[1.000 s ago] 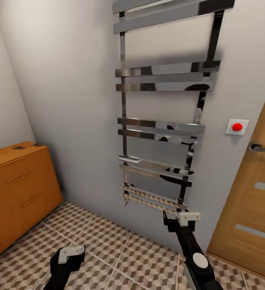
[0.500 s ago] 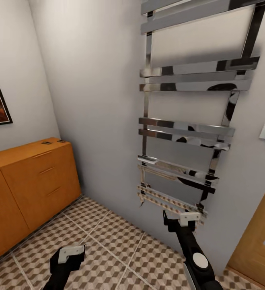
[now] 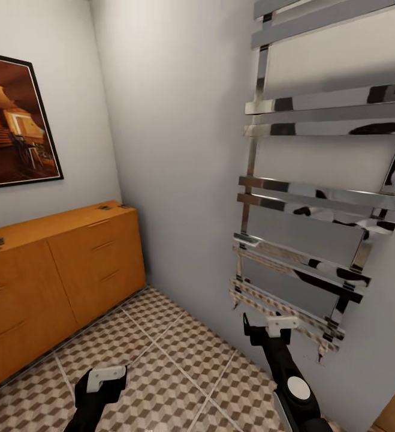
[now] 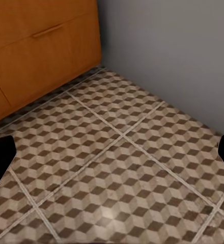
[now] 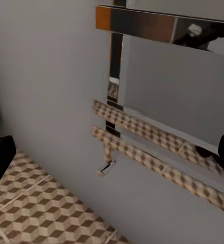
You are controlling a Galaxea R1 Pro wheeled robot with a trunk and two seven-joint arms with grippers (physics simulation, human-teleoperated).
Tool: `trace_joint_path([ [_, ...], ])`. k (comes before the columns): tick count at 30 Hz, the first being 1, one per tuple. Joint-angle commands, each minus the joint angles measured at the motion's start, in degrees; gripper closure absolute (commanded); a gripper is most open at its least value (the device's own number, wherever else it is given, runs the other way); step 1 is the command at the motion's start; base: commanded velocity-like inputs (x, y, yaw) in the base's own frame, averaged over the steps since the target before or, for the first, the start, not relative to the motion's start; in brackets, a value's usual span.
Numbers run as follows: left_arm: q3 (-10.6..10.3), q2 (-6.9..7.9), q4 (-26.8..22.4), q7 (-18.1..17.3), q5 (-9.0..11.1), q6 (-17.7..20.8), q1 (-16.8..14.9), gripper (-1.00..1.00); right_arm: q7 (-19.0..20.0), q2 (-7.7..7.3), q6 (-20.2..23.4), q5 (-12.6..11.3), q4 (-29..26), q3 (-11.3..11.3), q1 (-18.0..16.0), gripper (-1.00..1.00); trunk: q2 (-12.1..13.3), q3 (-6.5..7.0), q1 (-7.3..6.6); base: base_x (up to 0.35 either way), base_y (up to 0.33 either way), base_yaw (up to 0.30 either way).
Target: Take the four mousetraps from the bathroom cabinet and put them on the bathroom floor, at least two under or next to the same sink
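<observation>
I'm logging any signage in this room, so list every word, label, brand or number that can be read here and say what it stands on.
None: no readable text in any view.
The framed picture on the wall shows a warm-toned interior scene, with no lettering.
The cabinet, the chrome towel rail and the patterned floor tiles carry no labels or numbers.
The small dark items on the cabinet top are too small to show any marking.

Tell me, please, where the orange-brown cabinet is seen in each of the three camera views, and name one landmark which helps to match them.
Head view: the cabinet stands at the left against the wall, below a framed picture.
Left wrist view: its drawer fronts are seen beyond the tiles.
Right wrist view: I cannot find it; a chrome towel rail hangs there.
Shared landmark: the cube-patterned floor.
</observation>
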Motion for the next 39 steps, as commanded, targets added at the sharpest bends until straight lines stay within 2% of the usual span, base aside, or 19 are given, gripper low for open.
trace_joint_path([
  [1, 0.1, -0.04, -0.1, 0.1, -0.3, 0.3, 0.0, -1.0, -0.3, -0.01, 0.5, 0.5, -0.1, 0.1, 0.0, -1.0, 0.0, -0.05, 0.0, 0.0, 0.0, 0.292],
  [39, 0.1, -0.05, 0.2, 0.1, -0.2, 0.3, 0.0, -1.0, -0.3, -0.01, 0.5, 0.5, -0.1, 0.1, 0.0, -1.0, 0.0, -0.05, 0.0, 0.0, 0.0, 0.292],
])
